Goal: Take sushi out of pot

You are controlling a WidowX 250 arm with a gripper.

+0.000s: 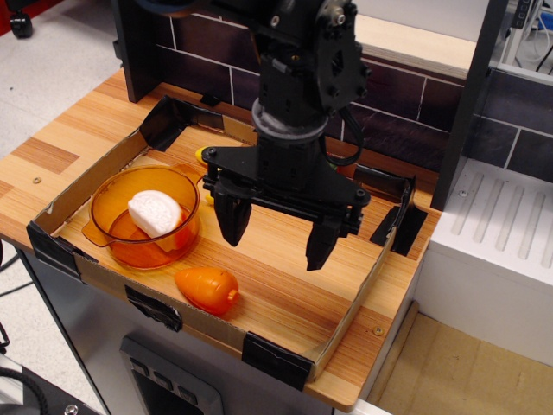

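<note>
White sushi (155,213) leans in the pot (108,232) at nine o'clock of my released hand (276,239); I risk tipping the pot

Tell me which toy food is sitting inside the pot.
The sushi, white rice side showing, leaning in the orange pot. The orange carrot-like toy lies outside on the wood.

My pincer (276,235) is matte black all over, and it hangs above a desk (285,294) of striped light and honey-brown wood grain. The pot (143,216) is translucent orange, and the sushi (155,213) in it shows only its white rice side. The carrot-like toy (207,289) is plain orange, a sliver of yellow banana (202,156) shows behind my pincer, and the low cardboard rim (86,186) is tan with black tape at its corners.
</note>
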